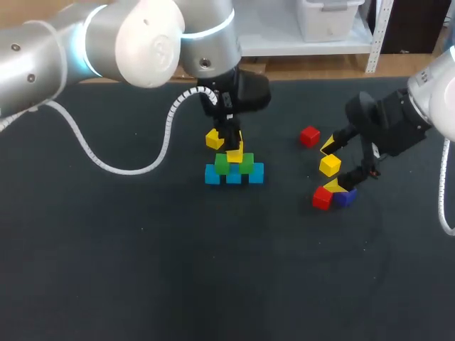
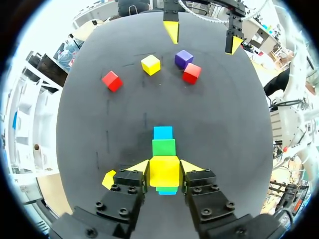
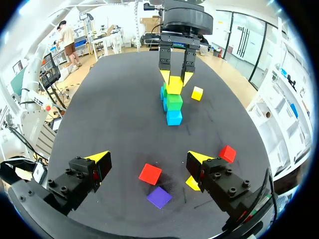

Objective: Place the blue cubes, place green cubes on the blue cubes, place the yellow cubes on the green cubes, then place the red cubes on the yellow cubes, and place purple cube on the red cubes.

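Observation:
Three blue cubes (image 1: 234, 176) lie in a row with two green cubes (image 1: 245, 163) on top of them. My left gripper (image 2: 165, 172) is shut on a yellow cube (image 2: 164, 169), holding it on or just over the green cubes (image 2: 164, 147). A second yellow cube (image 1: 214, 138) lies on the table just behind the stack, beside the left gripper. My right gripper (image 3: 149, 159) hovers open over a third yellow cube (image 1: 329, 165), a red cube (image 3: 150, 174) and the purple cube (image 3: 159, 197). Another red cube (image 1: 308, 136) lies further back.
The dark table (image 1: 142, 270) is bare towards the front and the left. My left arm's white cable (image 1: 167, 131) loops down in the air left of the stack.

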`<state>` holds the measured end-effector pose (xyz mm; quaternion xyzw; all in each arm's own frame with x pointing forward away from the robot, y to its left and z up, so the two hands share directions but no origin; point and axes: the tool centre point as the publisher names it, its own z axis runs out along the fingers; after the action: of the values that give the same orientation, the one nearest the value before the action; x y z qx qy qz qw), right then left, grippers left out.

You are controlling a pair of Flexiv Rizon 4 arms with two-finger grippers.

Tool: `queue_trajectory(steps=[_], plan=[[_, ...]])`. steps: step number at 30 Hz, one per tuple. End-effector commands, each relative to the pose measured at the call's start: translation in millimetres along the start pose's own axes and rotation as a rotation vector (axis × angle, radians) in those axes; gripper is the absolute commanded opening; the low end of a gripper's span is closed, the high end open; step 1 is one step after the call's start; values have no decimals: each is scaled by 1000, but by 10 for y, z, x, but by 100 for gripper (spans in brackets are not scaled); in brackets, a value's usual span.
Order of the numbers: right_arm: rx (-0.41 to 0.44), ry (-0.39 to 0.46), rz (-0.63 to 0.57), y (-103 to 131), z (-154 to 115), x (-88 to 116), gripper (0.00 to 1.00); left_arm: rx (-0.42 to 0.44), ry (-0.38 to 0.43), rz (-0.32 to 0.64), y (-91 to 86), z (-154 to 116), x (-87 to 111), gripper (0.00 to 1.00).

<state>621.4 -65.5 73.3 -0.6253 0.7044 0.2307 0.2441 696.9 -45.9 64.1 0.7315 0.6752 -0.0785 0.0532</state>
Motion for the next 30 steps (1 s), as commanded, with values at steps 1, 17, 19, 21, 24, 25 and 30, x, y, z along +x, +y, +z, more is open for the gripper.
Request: queue_trajectory(steps=[1, 17, 19, 21, 24, 25, 30], plan=[[-1, -3, -1, -7, 7, 5, 100, 6, -2, -2, 28, 10, -2, 0], [-1, -3, -1, -7, 7, 5, 100, 7, 3, -7, 32, 10, 32, 0], [-1, -3, -1, -7, 7, 5, 100, 7, 3, -7, 31, 10, 33, 0], [-1, -3, -1, -7, 7, 5, 100, 7, 2, -6, 30, 11, 33, 0], [-1, -3, -1, -7, 7, 5, 100, 5, 0, -4, 28, 12, 29, 2], [-1, -3, -1, -7, 7, 5, 100, 5, 0, -3, 27, 12, 28, 2], [-1, -3, -1, -7, 7, 5, 100, 3, -1, -2, 32, 11, 17, 0]])
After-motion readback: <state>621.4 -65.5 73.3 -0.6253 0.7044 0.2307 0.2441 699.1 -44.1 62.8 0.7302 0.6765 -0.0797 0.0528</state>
